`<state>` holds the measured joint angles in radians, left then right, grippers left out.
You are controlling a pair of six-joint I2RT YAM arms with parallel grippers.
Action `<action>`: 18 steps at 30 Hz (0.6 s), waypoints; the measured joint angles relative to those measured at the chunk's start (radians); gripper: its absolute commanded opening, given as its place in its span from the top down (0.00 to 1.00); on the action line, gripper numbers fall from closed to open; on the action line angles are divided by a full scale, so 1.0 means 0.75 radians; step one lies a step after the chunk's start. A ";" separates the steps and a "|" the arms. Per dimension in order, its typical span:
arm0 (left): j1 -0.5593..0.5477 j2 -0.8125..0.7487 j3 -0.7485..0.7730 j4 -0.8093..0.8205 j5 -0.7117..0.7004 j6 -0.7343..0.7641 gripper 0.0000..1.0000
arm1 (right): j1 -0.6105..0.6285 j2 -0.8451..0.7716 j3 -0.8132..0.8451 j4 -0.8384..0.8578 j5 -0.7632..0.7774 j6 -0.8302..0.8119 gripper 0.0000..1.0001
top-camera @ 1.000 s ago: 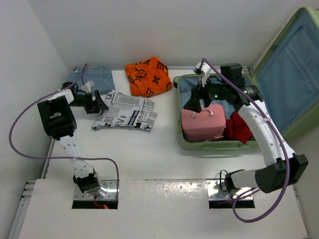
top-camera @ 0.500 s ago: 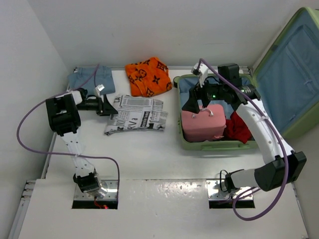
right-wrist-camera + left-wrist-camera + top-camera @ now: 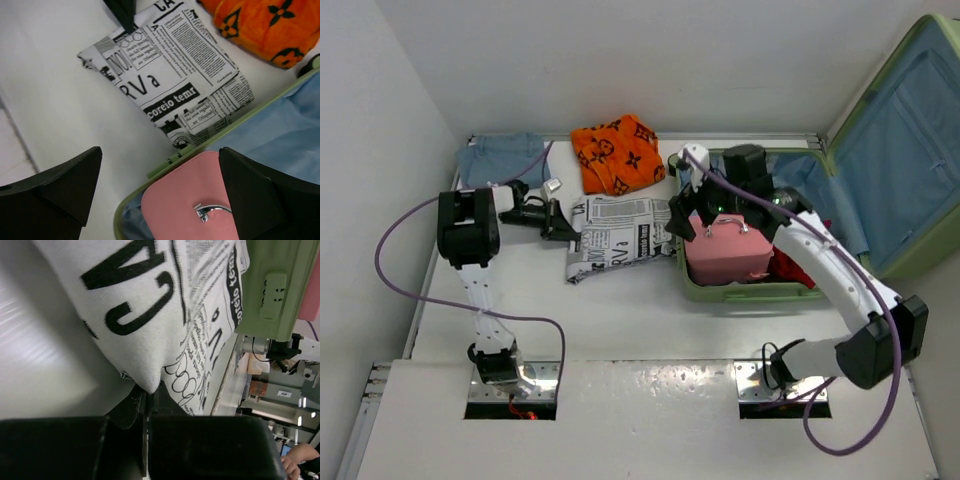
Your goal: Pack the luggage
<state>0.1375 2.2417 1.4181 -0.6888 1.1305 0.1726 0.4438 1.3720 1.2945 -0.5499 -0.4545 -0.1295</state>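
The luggage (image 3: 752, 292), a light-green suitcase, lies open at the right with its blue-lined lid (image 3: 900, 150) propped up. Inside it sit a pink case (image 3: 730, 250) and a red cloth (image 3: 796, 268). A newspaper-print cloth (image 3: 620, 235) lies on the table, its right edge touching the luggage's left wall. My left gripper (image 3: 560, 222) is shut on that cloth's left edge; in the left wrist view the fabric (image 3: 150, 300) runs into the closed jaws of the gripper (image 3: 148, 390). My right gripper (image 3: 160, 185) hangs open and holds nothing, above the luggage rim (image 3: 200, 145) and the pink case (image 3: 190, 205).
An orange patterned cloth (image 3: 617, 152) lies at the back centre. Folded blue jeans (image 3: 500, 158) sit in the back left corner. Walls close the table on the left and at the back. The raised lid stands at the right.
My left gripper has shut on the newspaper-print cloth and dragged it right, up against the luggage. My right gripper has moved left over the luggage's left rim and opened wider.
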 measured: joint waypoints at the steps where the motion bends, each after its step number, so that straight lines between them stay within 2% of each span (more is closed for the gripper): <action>1: -0.019 -0.026 -0.009 0.022 -0.008 -0.033 1.00 | 0.022 -0.024 -0.053 0.044 0.043 -0.001 0.00; 7: -0.150 -0.304 -0.110 0.290 -0.082 -0.421 1.00 | 0.210 -0.157 -0.409 0.421 0.407 -0.007 0.00; 11: -0.215 -0.460 -0.114 0.423 -0.177 -0.686 1.00 | 0.310 -0.157 -0.572 0.674 0.545 -0.041 0.00; 18: -0.287 -0.487 -0.094 0.404 -0.380 -0.995 1.00 | 0.531 -0.075 -0.763 1.162 0.754 -0.092 0.00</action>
<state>-0.0780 1.8767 1.3479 -0.3855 0.8452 -0.5739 0.8421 1.3155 0.7223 0.3214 0.1112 -0.1982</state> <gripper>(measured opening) 0.044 0.996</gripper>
